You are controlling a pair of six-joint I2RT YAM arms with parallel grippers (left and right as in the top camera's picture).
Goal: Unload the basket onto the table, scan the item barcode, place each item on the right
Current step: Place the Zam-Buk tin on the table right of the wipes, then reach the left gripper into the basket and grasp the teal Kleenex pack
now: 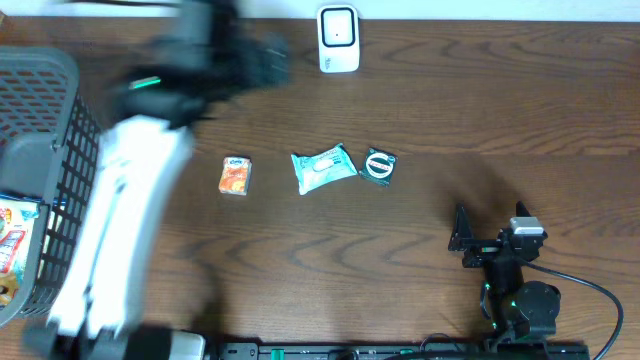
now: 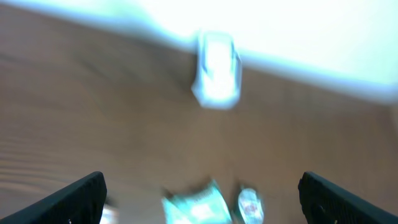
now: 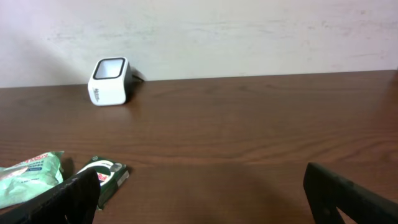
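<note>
A: Orange packet (image 1: 236,176), pale blue packet (image 1: 322,168), green packet (image 1: 379,165): where are they?

B: Nearest, at right, the right gripper (image 1: 490,215) sits with fingers spread, empty. Beyond it the three packets lie in a row at mid-table, apart, none held.

A: And farther back?

B: The left gripper (image 2: 202,179), blurred, has its fingers wide apart, holding nothing. Right of it, the white scanner (image 1: 338,40) stands at the far edge. A grey basket (image 1: 50,70) stands at left.

On table (image 1: 450,120): scanner (image 1: 338,38), basket (image 1: 40,120), orange packet (image 1: 236,176), wipes pack (image 1: 323,168), dark packet (image 1: 379,165).
</note>
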